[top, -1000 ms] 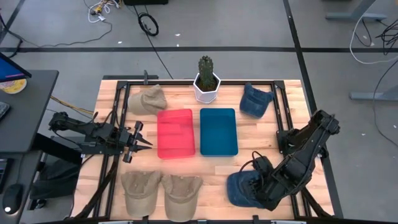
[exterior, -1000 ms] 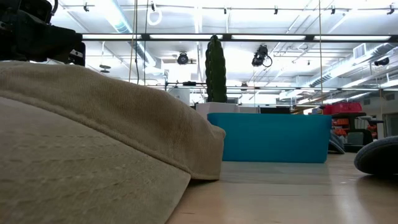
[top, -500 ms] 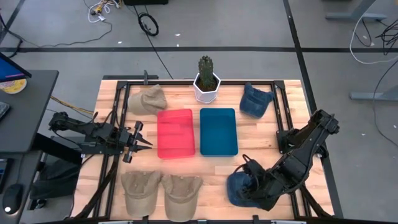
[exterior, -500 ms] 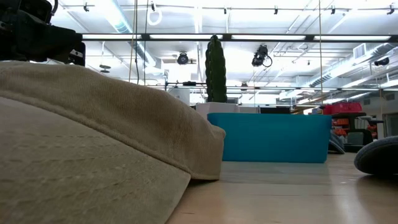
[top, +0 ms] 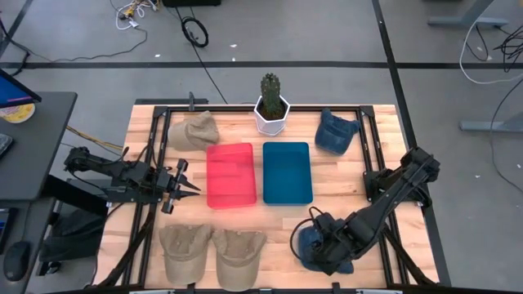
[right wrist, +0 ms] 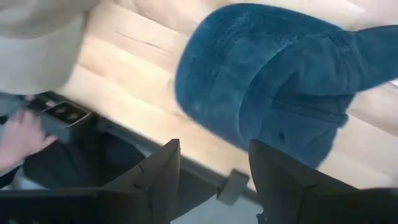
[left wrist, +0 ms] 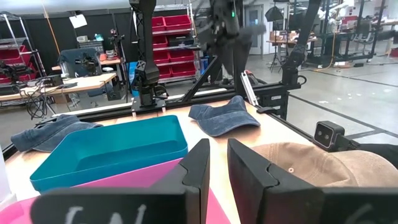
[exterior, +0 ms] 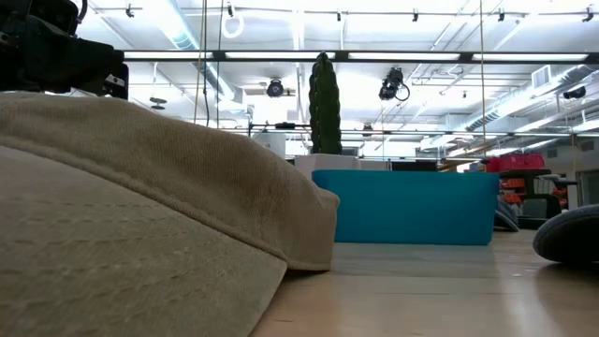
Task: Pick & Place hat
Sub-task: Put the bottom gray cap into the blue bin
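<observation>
A dark blue hat lies crown up at the table's near edge, right of middle. It also shows in the right wrist view and at the right of the low view. My right gripper is open above the hat's left part, fingers pointing down. In its own view the fingers frame the table's near edge beside the hat. I see no touch. My left gripper waits at the table's left, empty, with only a narrow gap between its fingers.
A pink bin and a teal bin stand mid-table, with a potted cactus behind them. Two tan hats lie near left, another tan hat far left, and a blue hat far right. A person's hand shows beyond the near edge.
My right gripper has moved down over the dark blue hat, staying open. The hat lies where it was.
</observation>
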{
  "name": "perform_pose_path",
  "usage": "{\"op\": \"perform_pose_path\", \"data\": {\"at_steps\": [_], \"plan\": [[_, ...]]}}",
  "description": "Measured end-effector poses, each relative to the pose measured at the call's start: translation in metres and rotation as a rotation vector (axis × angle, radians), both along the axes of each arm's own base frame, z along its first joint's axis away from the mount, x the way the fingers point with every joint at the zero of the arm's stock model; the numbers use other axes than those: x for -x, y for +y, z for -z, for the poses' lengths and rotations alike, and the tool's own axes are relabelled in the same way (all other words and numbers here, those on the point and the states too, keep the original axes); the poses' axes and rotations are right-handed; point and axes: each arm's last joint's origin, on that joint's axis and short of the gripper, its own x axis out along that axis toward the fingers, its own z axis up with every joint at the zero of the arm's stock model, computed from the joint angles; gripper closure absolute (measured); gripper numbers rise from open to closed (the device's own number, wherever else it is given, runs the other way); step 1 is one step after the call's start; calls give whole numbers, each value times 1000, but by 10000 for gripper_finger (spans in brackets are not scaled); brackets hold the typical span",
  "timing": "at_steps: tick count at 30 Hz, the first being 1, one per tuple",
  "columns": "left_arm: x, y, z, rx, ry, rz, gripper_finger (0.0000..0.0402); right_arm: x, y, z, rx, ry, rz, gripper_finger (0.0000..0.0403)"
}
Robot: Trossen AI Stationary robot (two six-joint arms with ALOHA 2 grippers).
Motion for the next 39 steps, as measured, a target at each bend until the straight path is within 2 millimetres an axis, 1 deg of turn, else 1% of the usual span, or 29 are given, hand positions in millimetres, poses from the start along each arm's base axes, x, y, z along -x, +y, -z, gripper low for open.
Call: {"op": "perform_pose_path", "data": {"at_steps": [5, 7, 9, 14, 17, 22, 28, 30, 31, 33, 35, 36, 39], "plan": [[0, 0, 0, 0, 0, 0, 342, 2, 0, 40, -20, 19, 0, 209], [0, 0, 0, 0, 0, 0, 342, 4, -2, 53, -29, 30, 17, 209], [0, 0, 0, 0, 0, -1, 342, 7, -4, 62, -20, 54, 28, 209], [0, 0, 0, 0, 0, 0, 342, 14, -9, 76, 14, 97, 36, 209], [0, 0, 0, 0, 0, 0, 342, 16, -10, 81, -1, 122, 31, 209], [0, 0, 0, 0, -1, 0, 342, 16, -11, 89, -8, 94, 32, 209], [0, 0, 0, 0, 0, 0, 342, 16, -11, 103, -41, 56, 28, 212], [0, 0, 0, 0, 0, 0, 342, 18, -12, 106, -37, 60, 26, 228], [0, 0, 0, 0, 0, 0, 342, 18, -13, 106, -33, 61, 21, 243], [0, 0, 0, 0, 0, 0, 342, 18, -13, 106, -28, 62, -3, 291], [0, 0, 0, 0, 0, 0, 342, 18, -13, 106, -29, 56, -34, 360], [0, 0, 0, 0, -1, 0, 342, 18, -12, 106, -30, 49, -49, 380], [0, 0, 0, 0, -1, 0, 342, 15, -9, 105, -77, 29, -83, 390]]}}
